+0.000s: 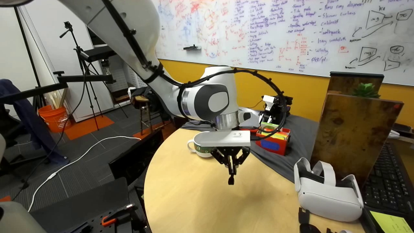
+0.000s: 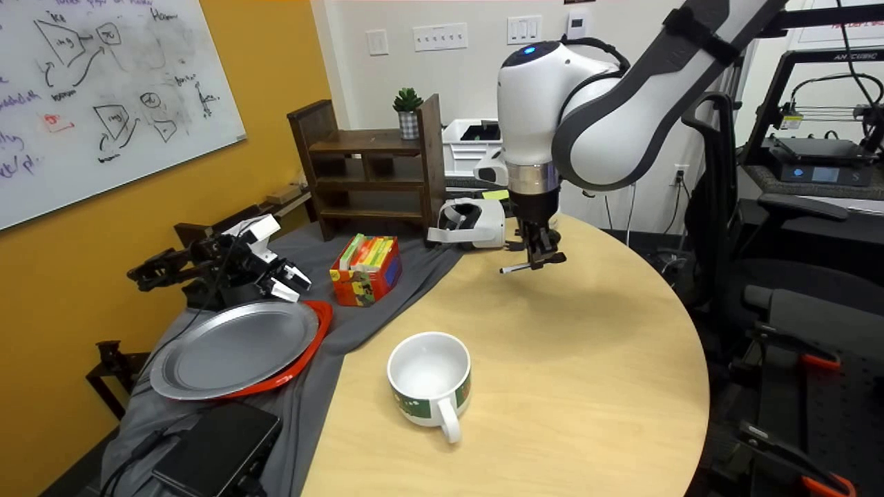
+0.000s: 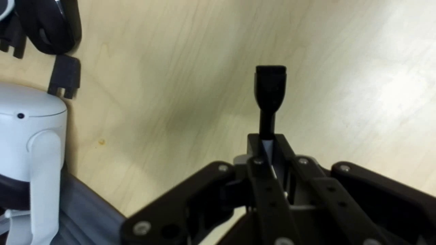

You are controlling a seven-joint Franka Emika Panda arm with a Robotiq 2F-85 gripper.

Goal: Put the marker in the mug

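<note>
Mug [image 2: 429, 383] sits nearest in an exterior view, upright on the tabletop [image 2: 587, 393], handle poking toward the camera. Further back, the gripper [image 2: 536, 263] is clamped around the marker [image 3: 270, 92], holding it above the surface, black end sticking out, well apart from the mug. Past that you've got a white headset [image 2: 492, 224], then a brown shelf [image 2: 366, 185].

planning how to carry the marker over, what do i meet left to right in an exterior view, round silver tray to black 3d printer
In an exterior view: round silver tray, red patterned box, squat white-and-green mug, thin black-and-white marker held in the black pincer, black 3D printer. Unclear overlaps left out.
</note>
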